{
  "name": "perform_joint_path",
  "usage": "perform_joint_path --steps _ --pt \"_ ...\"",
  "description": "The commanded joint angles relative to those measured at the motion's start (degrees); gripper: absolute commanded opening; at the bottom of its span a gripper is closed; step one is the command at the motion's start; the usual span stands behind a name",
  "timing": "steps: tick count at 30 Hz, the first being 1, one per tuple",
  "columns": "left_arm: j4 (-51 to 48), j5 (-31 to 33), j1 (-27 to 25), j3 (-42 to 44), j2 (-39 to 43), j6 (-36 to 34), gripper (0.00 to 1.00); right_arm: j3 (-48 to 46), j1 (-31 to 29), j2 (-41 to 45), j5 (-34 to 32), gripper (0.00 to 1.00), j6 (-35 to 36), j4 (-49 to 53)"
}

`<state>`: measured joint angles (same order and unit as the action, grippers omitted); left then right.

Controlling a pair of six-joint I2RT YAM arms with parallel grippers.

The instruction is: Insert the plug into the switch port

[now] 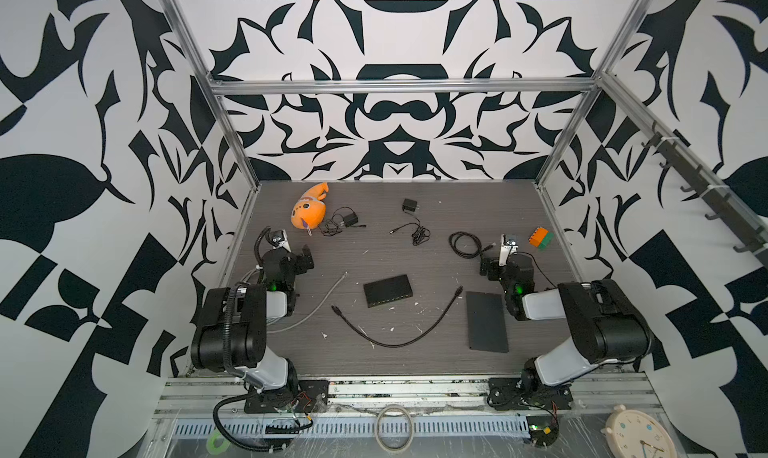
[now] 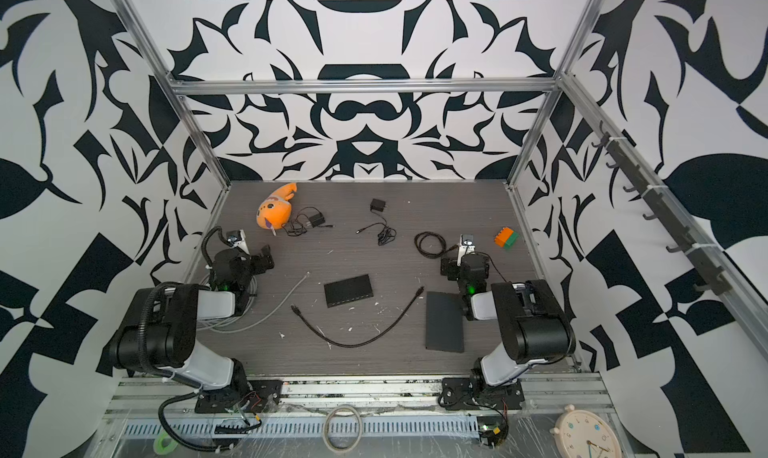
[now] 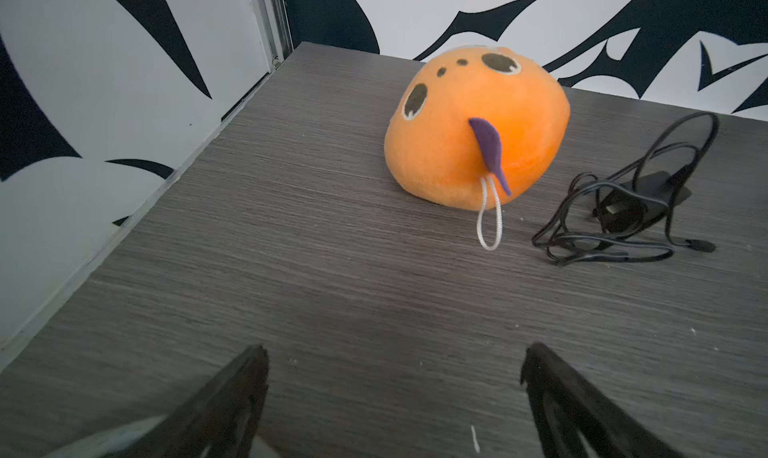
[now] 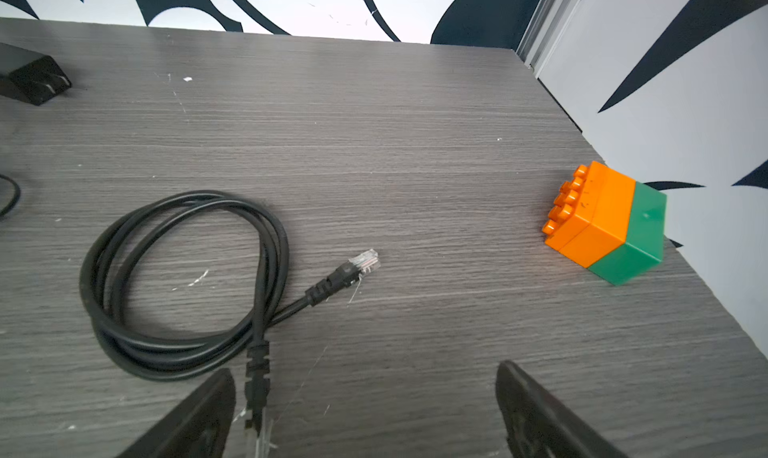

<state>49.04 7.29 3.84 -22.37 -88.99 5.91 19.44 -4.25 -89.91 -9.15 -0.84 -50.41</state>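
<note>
On the table (image 1: 415,362), switch (image 1: 388,290) between left tool (image 3: 395,348) and right tool (image 4: 365,366), touching neither — both spread apart.

The black network switch (image 1: 388,290) lies flat mid-table. A black Ethernet cable (image 1: 392,345) curves just before it, its plug (image 1: 459,290) lying free.

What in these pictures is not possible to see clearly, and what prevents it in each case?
- Switch, both top views: its ports are too small to count or to tell whether they are free.
- Gray cable, both top views: its near end goes under the left arm.
- Coiled black cable, right wrist view: its second plug is blurred near the bottom edge.
- Power adapter, left wrist view: partly covered by its own tangled cord.
</note>
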Motion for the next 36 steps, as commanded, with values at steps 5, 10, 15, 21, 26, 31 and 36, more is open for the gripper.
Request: perform_joint_path --steps 5,10,15,21,26,31,36 --pt "1.64 0.18 -0.06 0.33 0.21 0.02 0.99 0.94 -0.31 1.31 0.18 1.0 0.39 -1.22" --pt "1.59 0.18 -0.05 0.4 0.17 0.03 0.99 0.95 -0.31 1.31 0.18 1.0 0.39 -1.24" --pt "1.59 0.23 0.01 0.4 0.21 0.02 0.99 1.04 -0.32 1.3 0.36 1.0 0.42 -1.09" --pt "1.59 0.18 -0.01 0.41 0.18 0.04 0.99 1.04 -0.3 1.3 0.36 1.0 0.44 -1.11" --pt "1.51 0.17 -0.05 0.34 0.21 0.03 0.99 0.95 -0.26 1.35 0.36 1.0 0.47 -1.09" --pt "1.5 -0.47 -0.04 0.38 0.29 -0.55 0.99 1.39 -0.28 1.58 2.25 0.99 1.18 -0.19" --pt "-5.0 0.29 0.63 -1.99 4.23 0.23 1.0 3.64 -0.3 5.95 3.53 0.92 1.38 7.61"
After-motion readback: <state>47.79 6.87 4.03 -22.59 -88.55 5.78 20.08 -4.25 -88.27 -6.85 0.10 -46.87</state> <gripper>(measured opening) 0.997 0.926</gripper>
